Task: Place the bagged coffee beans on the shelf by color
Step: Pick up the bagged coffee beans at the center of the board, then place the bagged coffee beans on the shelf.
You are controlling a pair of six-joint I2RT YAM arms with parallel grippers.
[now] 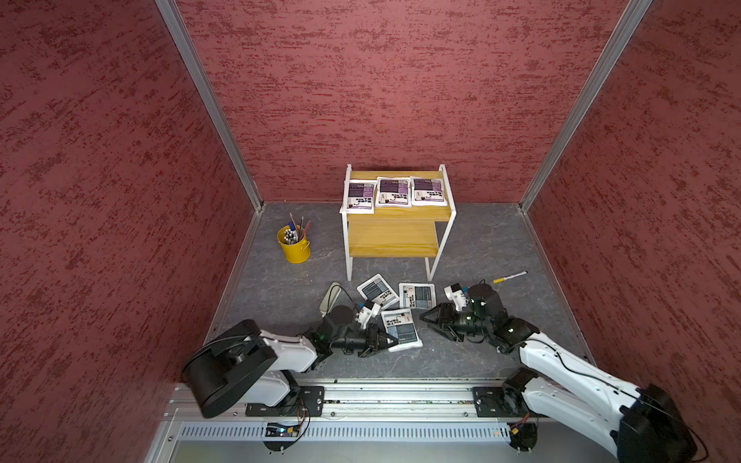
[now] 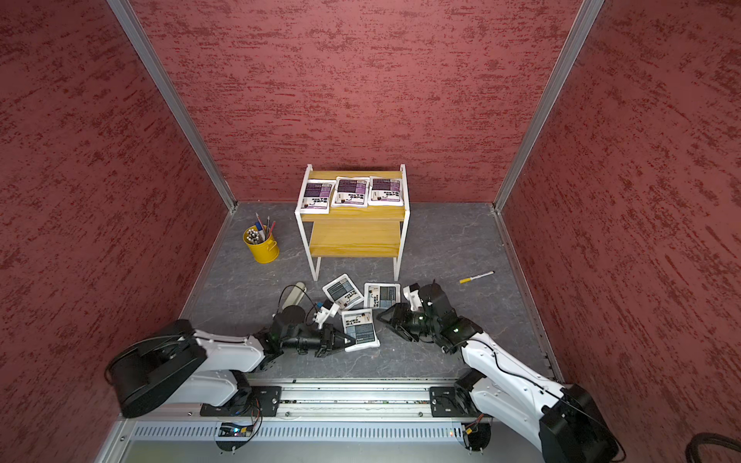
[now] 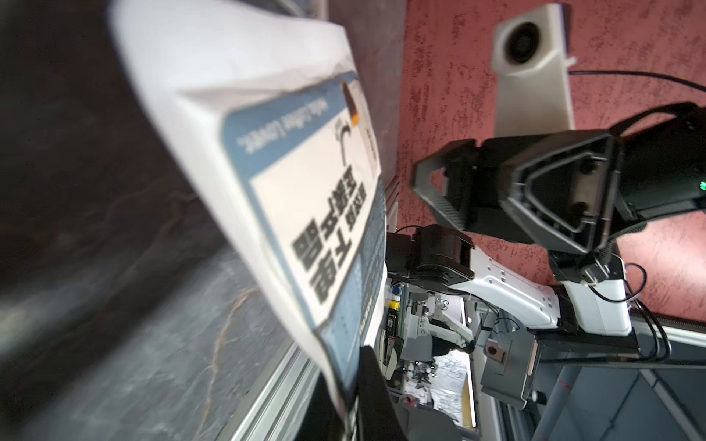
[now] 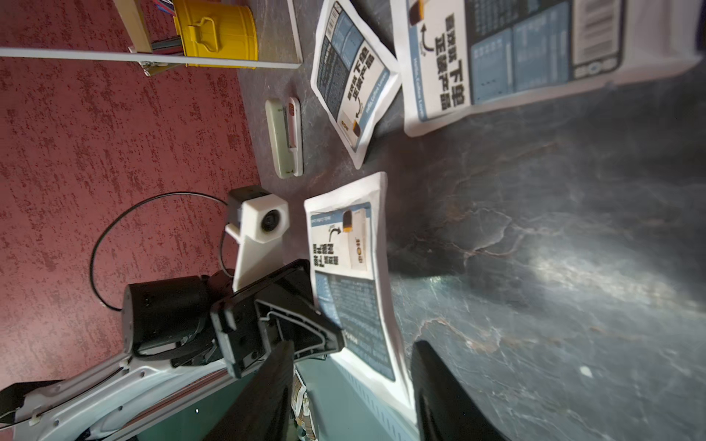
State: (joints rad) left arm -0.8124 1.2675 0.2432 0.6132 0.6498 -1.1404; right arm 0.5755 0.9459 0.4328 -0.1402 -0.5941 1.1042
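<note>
Left tool [image 1: 395, 342] clamped on the edge of the nearest grey-blue pouch [image 1: 402, 328]; right tool [image 1: 426, 320], jaws spread and empty, just beside it.

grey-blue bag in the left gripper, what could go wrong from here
The left gripper pinches only an edge of the grey-blue bag, so it might sag or slip when lifted.
The open right gripper sits close beside that bag; the arms might collide.
The leftmost purple bag lies near the front edge of the shelf's top board; a bump might tip it off.
</note>
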